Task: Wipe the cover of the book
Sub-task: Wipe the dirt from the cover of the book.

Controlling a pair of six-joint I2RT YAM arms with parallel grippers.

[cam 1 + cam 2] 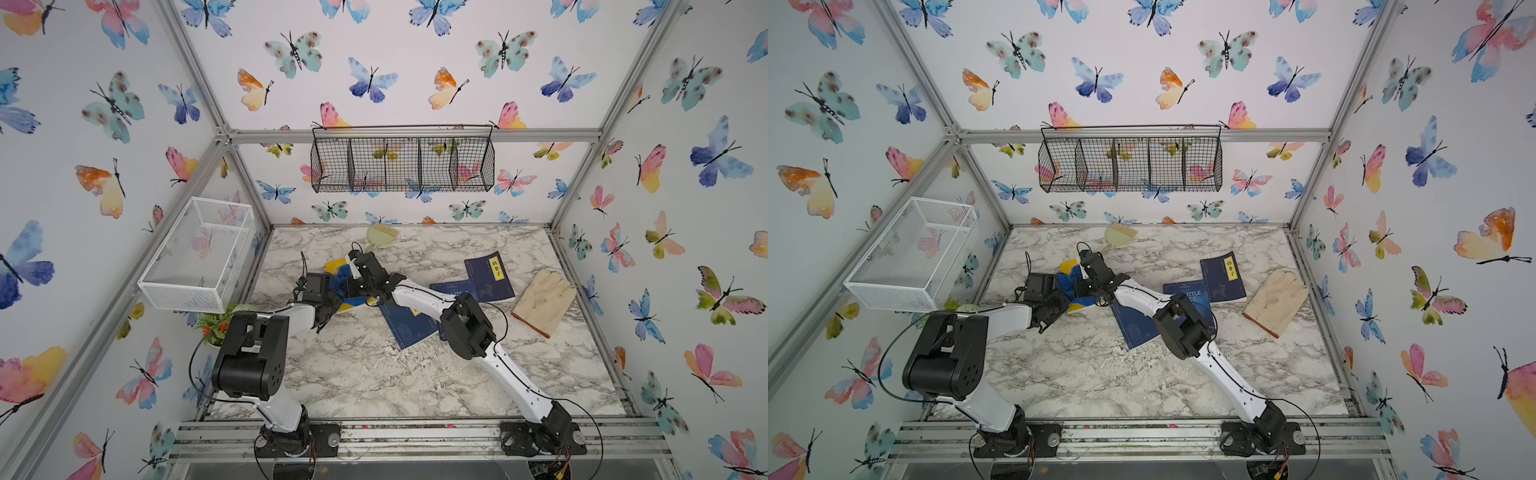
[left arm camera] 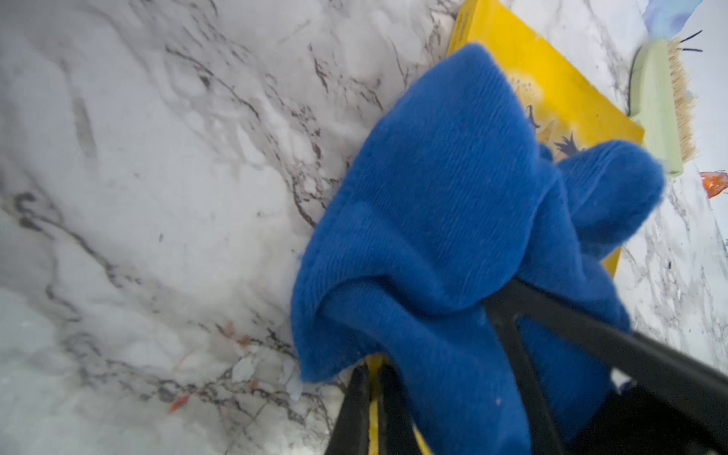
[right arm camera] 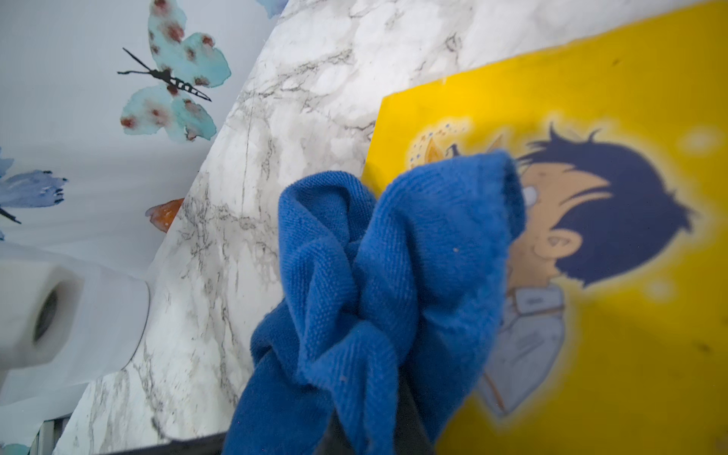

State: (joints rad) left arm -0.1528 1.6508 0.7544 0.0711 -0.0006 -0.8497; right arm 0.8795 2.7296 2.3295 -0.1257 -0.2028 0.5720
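At the rear left of the tabletop, L gripper [image 2: 372, 384] is clamped on the edge of the yellow book [image 3: 630, 98]; a strip of yellow shows btw its black fingers. R gripper [image 1: 351, 286] is clenched on a bunched blue cloth [image 3: 394, 256], which hangs over the cover w/ the cartoon boy. Can't tell if the cloth actually touches the cover.

The book lies flat on the marble-look table [image 1: 353, 374], white w/ grey veins. Just beyond it, near the back wall, lies a pale green brush [image 1: 381, 233]. To the right, navy books [image 1: 490, 274] overlap, partly under the R arm. A tan glove [image 1: 544, 299] lies near the right edge, and a small plant [image 1: 216, 324] stands at the left edge.

Walls all round carry butterfly wallpaper on an alu frame. A white mesh basket [image 1: 199, 253] hangs on the left wall, and a black wire basket [image 1: 403, 164] w/ compartments hangs on the back wall.
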